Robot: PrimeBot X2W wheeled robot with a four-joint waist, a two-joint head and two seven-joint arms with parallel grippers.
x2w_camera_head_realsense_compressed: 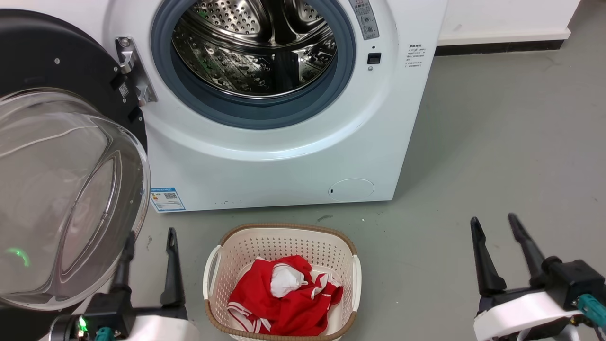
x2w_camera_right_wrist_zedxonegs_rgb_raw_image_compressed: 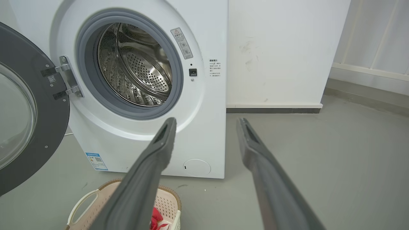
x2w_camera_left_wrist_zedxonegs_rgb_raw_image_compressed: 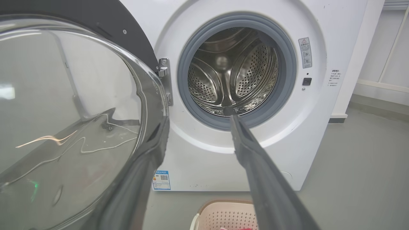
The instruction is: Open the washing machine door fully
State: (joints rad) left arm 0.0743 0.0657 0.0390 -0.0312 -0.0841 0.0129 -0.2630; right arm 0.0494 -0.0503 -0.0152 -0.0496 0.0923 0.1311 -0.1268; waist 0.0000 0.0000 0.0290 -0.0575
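The white washing machine (x2w_camera_head_realsense_compressed: 284, 161) stands ahead with its steel drum (x2w_camera_head_realsense_compressed: 255, 42) exposed inside a blue-grey gasket. The washing machine door (x2w_camera_head_realsense_compressed: 61, 189) is swung wide to the left on its hinge (x2w_camera_head_realsense_compressed: 135, 71), its clear glass bowl bulging toward me. My left gripper (x2w_camera_head_realsense_compressed: 150, 237) is open at the lower left, its left finger beside the bowl's lower right edge; whether it touches is unclear. My right gripper (x2w_camera_head_realsense_compressed: 494, 222) is open at the lower right over bare floor. The door (x2w_camera_left_wrist_zedxonegs_rgb_raw_image_compressed: 70, 105) and the machine (x2w_camera_right_wrist_zedxonegs_rgb_raw_image_compressed: 204, 95) show in the wrist views too.
A cream laundry basket (x2w_camera_head_realsense_compressed: 281, 237) holding red and white cloth (x2w_camera_head_realsense_compressed: 284, 293) sits on the grey floor just in front of the machine, between my grippers. A white wall with a dark skirting (x2w_camera_head_realsense_compressed: 497, 47) runs to the right.
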